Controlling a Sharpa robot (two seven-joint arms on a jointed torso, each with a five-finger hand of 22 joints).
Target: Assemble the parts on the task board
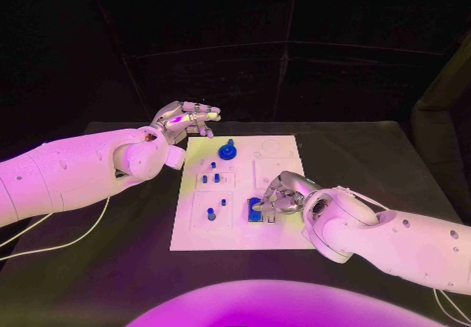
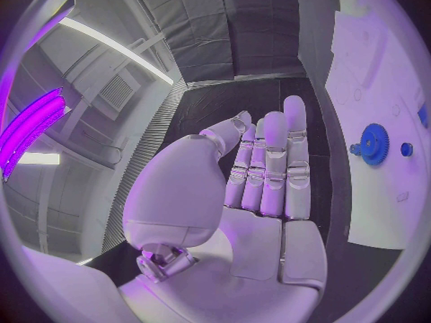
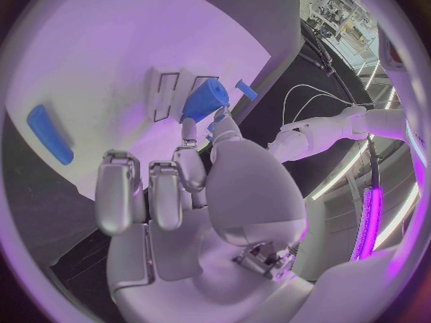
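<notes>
The white task board (image 1: 280, 153) lies in the middle of the black table. My right hand (image 1: 282, 196) is down on the board's near right part and pinches a blue block (image 1: 255, 208) between thumb and a finger; the right wrist view shows this block (image 3: 205, 99) at the fingertips beside two rectangular recesses. A blue bar (image 3: 49, 135) lies flat on the board nearby. A blue gear (image 1: 228, 151) stands at the board's far end, also in the left wrist view (image 2: 373, 145). My left hand (image 1: 186, 120) hovers above the board's far left corner, fingers extended, holding nothing.
Several small blue pegs (image 1: 211, 178) stand in the board's left column, one more (image 1: 211, 215) nearer the front. A white cable (image 1: 59, 240) trails over the table's left side. The black table (image 1: 363, 157) has bare surface right of the board.
</notes>
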